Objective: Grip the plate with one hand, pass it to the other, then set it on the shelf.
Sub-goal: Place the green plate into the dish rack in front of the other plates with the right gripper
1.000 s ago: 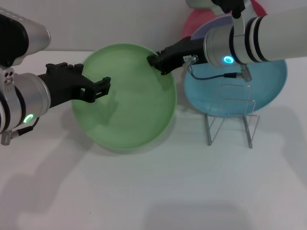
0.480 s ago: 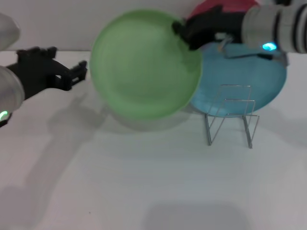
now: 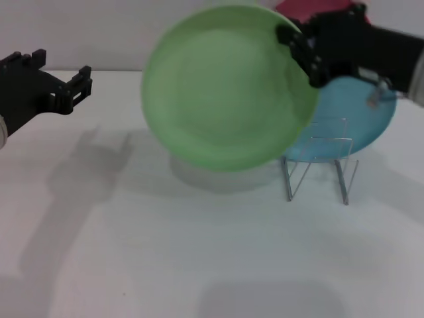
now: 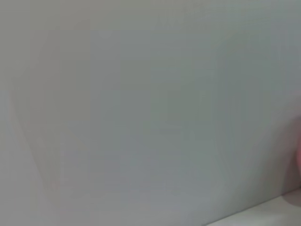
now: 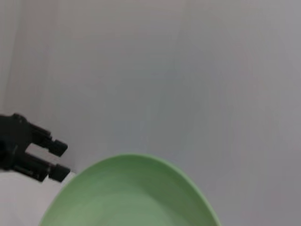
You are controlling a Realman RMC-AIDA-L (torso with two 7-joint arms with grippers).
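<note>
- The right gripper (image 3: 301, 50) pinches the plate (image 3: 228, 86) by its right rim, lifted clear of the table (image 3: 165, 252).
- The shelf (image 3: 318, 165) stands empty, lower right of it.
- The left gripper (image 3: 78, 85) hangs far left, fingers parted.

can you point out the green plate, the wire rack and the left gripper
green plate (image 3: 225, 89), head view, centre of its face
wire rack (image 3: 290, 180), head view, its front left leg
left gripper (image 3: 79, 83), head view, midway between the tips of its fingers
</note>
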